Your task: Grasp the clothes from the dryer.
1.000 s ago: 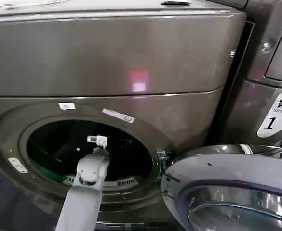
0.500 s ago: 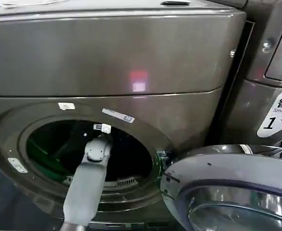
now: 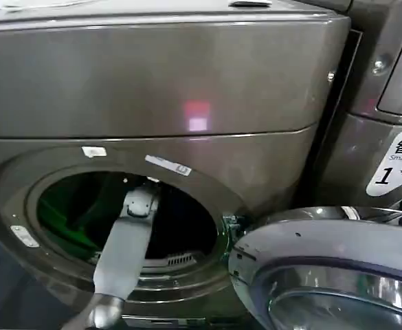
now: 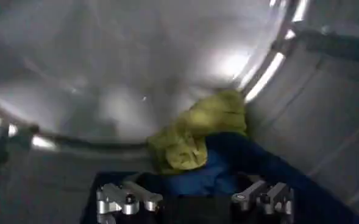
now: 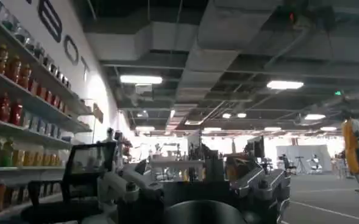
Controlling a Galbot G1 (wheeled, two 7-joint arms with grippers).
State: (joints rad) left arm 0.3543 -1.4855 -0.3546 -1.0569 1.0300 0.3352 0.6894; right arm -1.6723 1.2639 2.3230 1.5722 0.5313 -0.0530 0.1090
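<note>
The dryer takes up nearly the whole head view, a big bronze-grey front-loader with its round porthole wide open. Its grey-rimmed glass door is swung out to the right and near, and behind that stands a neighbouring machine with a white "1" sticker. The left arm reaches from the near left straight through the porthole, wrist deep inside the dark drum. From the left wrist camera we're inside the drum, shiny metal curving all round. There are the clothes, heaped on the drum floor against its wall: dark navy-blue fabric with a small yellow-green garment crumpled on the far side of the pile. The left gripper is spread wide, released, holding nothing, its fingers either side of the blue cloth and right over it; whether they touch the fabric I can't tell. The right gripper points out into the room, away from the dryer, with stocked shelves along one side; its fingers appear apart and grip nothing.
</note>
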